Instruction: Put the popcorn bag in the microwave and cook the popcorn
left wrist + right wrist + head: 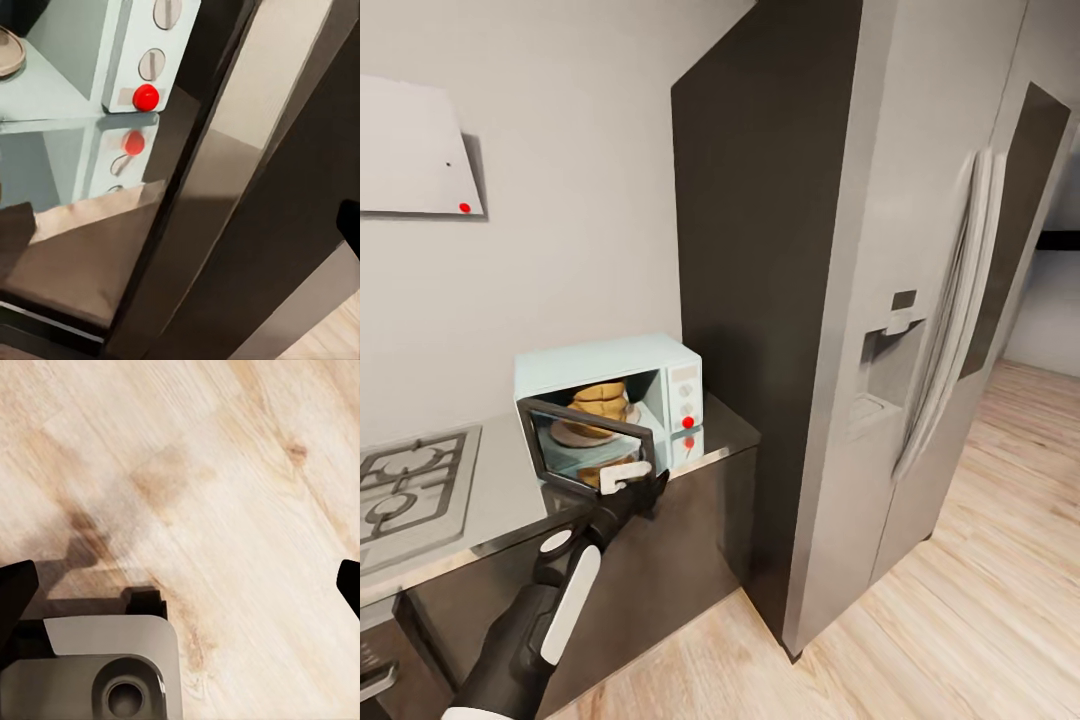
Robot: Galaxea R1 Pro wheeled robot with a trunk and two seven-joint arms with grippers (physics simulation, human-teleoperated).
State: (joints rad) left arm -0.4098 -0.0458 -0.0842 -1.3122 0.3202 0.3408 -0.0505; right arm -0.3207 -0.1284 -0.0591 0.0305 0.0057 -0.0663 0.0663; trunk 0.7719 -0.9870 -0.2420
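Left gripper [628, 478]: dark arm, white-tipped, at the lower edge of the microwave door [592, 450]; whether its jaws are spread cannot be told. Right gripper [180, 585]: jaws spread wide above the pale wood floor [225, 472].
Bench [490, 490]: smooth grey reflective slab.
Microwave [615, 362]: boxy, pale blue; dark glass door open.
Popcorn bag [600, 400]: inside, on the turntable; tan ribbed paper, likely light, soft, crushable; best held gently at the rolled rim.

countertop [500, 490]: grey, reflective slab
microwave [622, 372]: sits directly on countertop, door open
gas hob [405, 485]: left of microwave
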